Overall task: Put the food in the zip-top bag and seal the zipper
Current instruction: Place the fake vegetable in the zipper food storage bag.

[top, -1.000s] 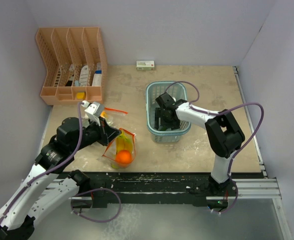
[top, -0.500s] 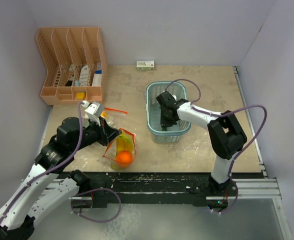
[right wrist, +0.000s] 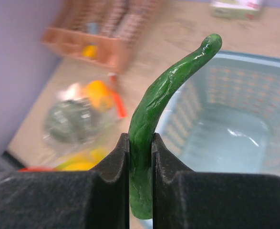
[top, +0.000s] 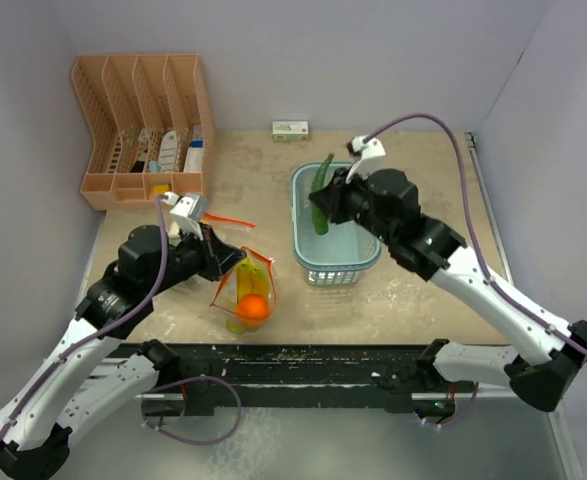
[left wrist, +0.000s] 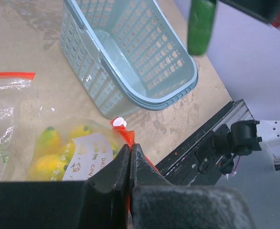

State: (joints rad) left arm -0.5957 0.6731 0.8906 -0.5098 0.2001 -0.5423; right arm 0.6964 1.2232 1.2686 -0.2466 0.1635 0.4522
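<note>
My right gripper (right wrist: 140, 143) is shut on the long green vegetable (right wrist: 163, 95) and holds it upright above the far left corner of the light blue basket (top: 308, 262). In the top view the vegetable (top: 321, 195) sticks up from that gripper (top: 335, 205). The zip-top bag (top: 245, 295) stands on the table left of the basket, with yellow bananas (left wrist: 49, 143) and a small orange fruit (top: 254, 309) inside. My left gripper (left wrist: 130, 149) is shut on the bag's red zipper edge. A dark green lump (right wrist: 70, 121) shows blurred through the plastic.
An orange slotted rack (top: 143, 130) stands at the back left. A small white box (top: 290, 130) lies by the back wall. The basket (left wrist: 130, 57) looks empty inside. The black front rail (left wrist: 211, 143) runs just in front of the bag.
My right gripper closed on the green vegetable in the basket and rose with it to the basket's far left corner. The left gripper kept its hold on the bag, which shifted slightly.
</note>
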